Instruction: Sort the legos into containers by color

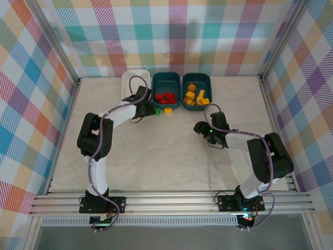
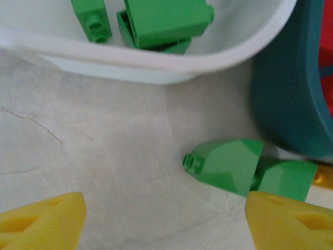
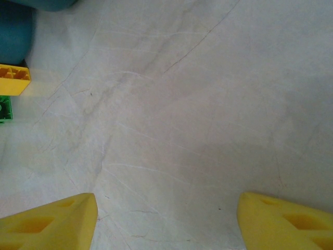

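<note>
Left gripper (image 2: 166, 224) hangs with its jaws wide apart and nothing between them, low over the table (image 2: 104, 146). Right gripper (image 3: 166, 221) is likewise spread and empty, above bare tabletop. Just past the left fingers lie two green legos (image 2: 223, 166) (touching each other, by the look of it), with a yellow lego (image 3: 13, 79) beside them, all just in front of the tubs. Beyond, the white tub (image 2: 156, 60) holds greens (image 2: 166, 21), the middle tub (image 1: 166, 76) reds (image 1: 166, 97), and the right tub (image 1: 196, 76) yellows (image 1: 195, 96). Sorting looks nearly finished, with only these few strays left to place.
</note>
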You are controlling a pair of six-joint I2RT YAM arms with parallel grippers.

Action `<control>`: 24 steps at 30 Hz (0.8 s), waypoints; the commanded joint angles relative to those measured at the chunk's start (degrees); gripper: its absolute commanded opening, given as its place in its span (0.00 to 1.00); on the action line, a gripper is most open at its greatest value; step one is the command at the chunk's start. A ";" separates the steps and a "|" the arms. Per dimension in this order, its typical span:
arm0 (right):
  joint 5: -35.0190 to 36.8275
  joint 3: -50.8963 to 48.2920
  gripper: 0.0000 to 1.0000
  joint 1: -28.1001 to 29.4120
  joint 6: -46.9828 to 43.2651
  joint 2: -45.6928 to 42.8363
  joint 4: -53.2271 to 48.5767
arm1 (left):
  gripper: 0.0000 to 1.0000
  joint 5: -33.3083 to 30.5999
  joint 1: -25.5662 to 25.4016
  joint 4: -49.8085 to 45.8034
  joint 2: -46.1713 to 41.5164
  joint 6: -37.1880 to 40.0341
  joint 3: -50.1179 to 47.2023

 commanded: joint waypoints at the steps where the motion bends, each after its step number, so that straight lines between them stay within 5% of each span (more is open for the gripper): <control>1: 1.07 0.22 0.72 0.31 -1.48 1.60 2.19 | 0.79 -2.15 0.40 0.27 1.95 -2.37 2.03; 24: 2.00 0.17 0.72 0.31 -2.27 0.53 1.50 | 0.72 -0.81 0.40 -0.84 4.03 -1.85 3.42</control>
